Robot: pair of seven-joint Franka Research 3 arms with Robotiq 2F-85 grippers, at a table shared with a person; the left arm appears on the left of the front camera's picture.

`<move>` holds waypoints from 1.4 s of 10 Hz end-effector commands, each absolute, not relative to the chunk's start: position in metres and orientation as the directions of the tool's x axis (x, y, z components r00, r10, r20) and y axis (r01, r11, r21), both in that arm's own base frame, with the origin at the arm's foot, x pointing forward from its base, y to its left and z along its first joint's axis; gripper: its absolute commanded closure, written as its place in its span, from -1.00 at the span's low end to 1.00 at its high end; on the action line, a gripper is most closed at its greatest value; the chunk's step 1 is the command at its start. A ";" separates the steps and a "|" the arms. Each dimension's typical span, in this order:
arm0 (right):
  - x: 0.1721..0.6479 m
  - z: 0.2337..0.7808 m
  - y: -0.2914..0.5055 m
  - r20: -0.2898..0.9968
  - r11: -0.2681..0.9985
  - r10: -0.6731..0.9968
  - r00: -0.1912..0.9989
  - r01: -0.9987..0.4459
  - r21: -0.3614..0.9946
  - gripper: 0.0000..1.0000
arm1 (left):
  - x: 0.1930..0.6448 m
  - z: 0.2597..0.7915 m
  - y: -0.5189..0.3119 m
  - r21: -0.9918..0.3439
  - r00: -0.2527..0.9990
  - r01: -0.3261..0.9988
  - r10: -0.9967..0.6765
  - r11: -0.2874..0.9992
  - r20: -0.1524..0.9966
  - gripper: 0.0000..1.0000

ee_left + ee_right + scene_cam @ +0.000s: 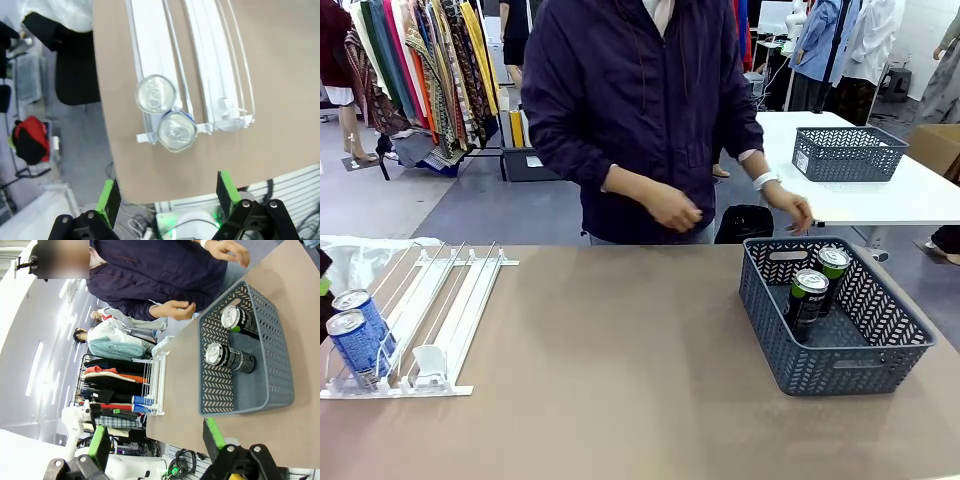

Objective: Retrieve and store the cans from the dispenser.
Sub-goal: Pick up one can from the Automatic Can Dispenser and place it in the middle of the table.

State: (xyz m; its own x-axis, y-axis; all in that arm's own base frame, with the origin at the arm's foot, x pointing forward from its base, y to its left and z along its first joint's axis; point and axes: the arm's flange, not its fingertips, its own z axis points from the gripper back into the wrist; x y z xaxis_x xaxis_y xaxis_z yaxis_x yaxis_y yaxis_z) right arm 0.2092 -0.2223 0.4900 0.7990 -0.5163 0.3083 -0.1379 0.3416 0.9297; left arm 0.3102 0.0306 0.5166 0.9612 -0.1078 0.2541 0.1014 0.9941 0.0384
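Over the near end of the dispenser, where two blue cans stand in an outer lane, the left pincer hangs wide open and empty, seemingly poised to pick, so it should lower around the front can, while the right pincer gapes empty too.

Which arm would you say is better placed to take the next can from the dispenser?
Left. The left gripper, open, points at the blue cans in the dispenser; the right gripper faces the basket.

Brown tabletop, grey lattice basket at its right side, second grey basket on white table behind — clothes rack far left
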 end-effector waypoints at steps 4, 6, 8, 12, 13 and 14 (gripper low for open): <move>0.211 0.493 -0.224 0.334 0.337 -0.514 0.790 -0.172 0.926 -1.00 | 0.324 0.449 0.022 -0.080 0.983 -0.102 0.113 0.992 0.144 -1.00; 0.211 0.493 -0.224 0.334 0.337 -0.514 0.790 -0.172 0.926 -1.00 | 0.322 0.430 0.014 -0.049 0.981 -0.160 0.164 0.986 0.099 -1.00; 0.211 0.493 -0.224 0.334 0.337 -0.514 0.790 -0.172 0.926 -1.00 | 0.326 0.410 0.008 -0.026 0.985 -0.160 0.162 0.987 0.063 -1.00; 0.211 0.493 -0.224 0.334 0.337 -0.514 0.790 -0.172 0.926 -1.00 | 0.333 0.387 0.012 -0.001 0.979 -0.200 0.199 0.980 0.030 -1.00; 0.211 0.493 -0.224 0.334 0.337 -0.514 0.790 -0.172 0.926 -1.00 | 0.334 0.384 0.015 -0.007 0.982 -0.187 0.187 0.982 0.039 -1.00; 0.211 0.493 -0.224 0.334 0.337 -0.514 0.790 -0.172 0.926 -1.00 | 0.335 0.382 0.017 -0.007 0.981 -0.185 0.185 0.983 0.059 -1.00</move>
State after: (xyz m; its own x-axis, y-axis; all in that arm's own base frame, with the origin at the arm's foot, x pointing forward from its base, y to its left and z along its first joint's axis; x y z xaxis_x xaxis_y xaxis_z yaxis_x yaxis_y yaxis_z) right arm 0.2093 -0.2223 0.4901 0.7990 -0.5161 0.3085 -0.1381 0.3418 0.9296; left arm 0.3684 0.0137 0.4081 0.9837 0.1784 0.0209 -0.1779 0.9838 -0.0199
